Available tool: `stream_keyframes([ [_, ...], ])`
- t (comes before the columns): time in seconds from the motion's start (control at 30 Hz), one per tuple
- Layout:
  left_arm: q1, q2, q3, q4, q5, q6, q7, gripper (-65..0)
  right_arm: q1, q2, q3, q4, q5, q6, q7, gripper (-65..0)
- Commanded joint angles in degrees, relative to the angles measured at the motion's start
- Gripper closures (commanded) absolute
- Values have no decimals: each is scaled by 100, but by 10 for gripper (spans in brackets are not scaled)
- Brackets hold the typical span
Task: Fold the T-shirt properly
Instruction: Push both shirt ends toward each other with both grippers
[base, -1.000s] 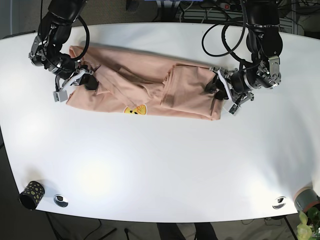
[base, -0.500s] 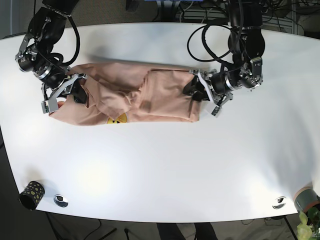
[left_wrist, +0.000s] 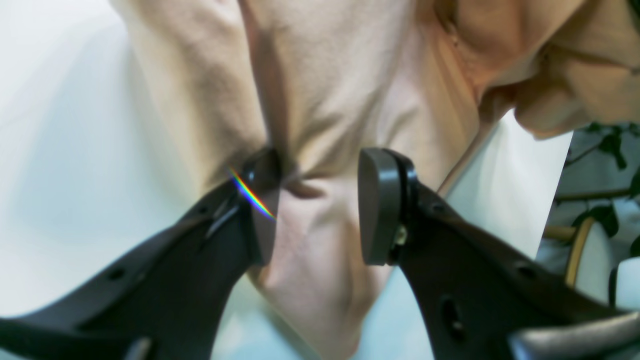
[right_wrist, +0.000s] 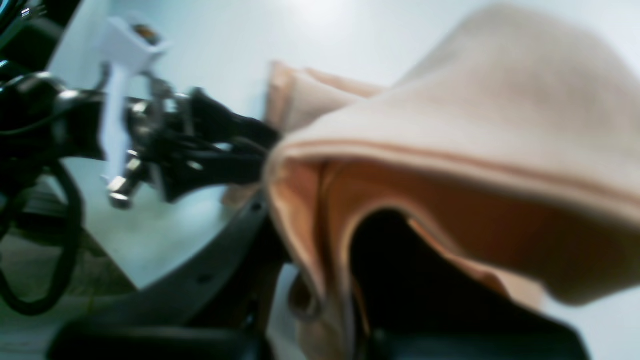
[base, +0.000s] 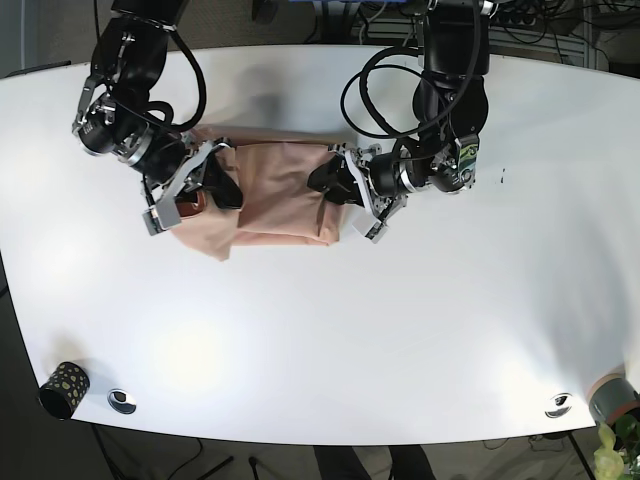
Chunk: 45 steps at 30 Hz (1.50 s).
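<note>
The peach T-shirt (base: 275, 195) lies bunched in a short heap on the white table (base: 330, 340), both ends drawn toward the middle. My left gripper (base: 338, 187) is at its right end. In the left wrist view (left_wrist: 320, 200) the jaws stand a little apart with a puckered fold of shirt (left_wrist: 325, 75) pinched between them. My right gripper (base: 212, 183) is at the shirt's left end. In the right wrist view (right_wrist: 325, 300) the shirt (right_wrist: 475, 125) drapes over the fingers and mostly hides them; cloth runs down between them.
A black and gold cup (base: 63, 388) and a metal disc (base: 122, 401) sit at the front left. Another disc (base: 558, 405), a grey roll (base: 612, 398) and a plant (base: 610, 455) are at the front right.
Both grippers have moved inward toward the table's middle, dragging the shirt's two ends with them. The shirt has gone from a long spread strip to a short bunched heap.
</note>
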Motion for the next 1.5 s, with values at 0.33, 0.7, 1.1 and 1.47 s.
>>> stream_keyframes([
  [0.33, 4, 3, 142, -119, 278, 38, 310, -237, 683, -490, -131, -841, -198, 188, 274, 0],
  [0.7, 4, -6, 142, -128, 260, 38, 310, -237, 859, -552, -905, -1166, -814, 136, 793, -279],
  [1.1, -5, -6, 98, 13, 243, 38, 275, -237, 692, -437, -1134, -612, -691, 188, 898, -509],
  [1.47, 39, -446, -157, 1103, -716, 38, -182, -237, 67, 134, -624, -419, 101, 188, 828, -509],
])
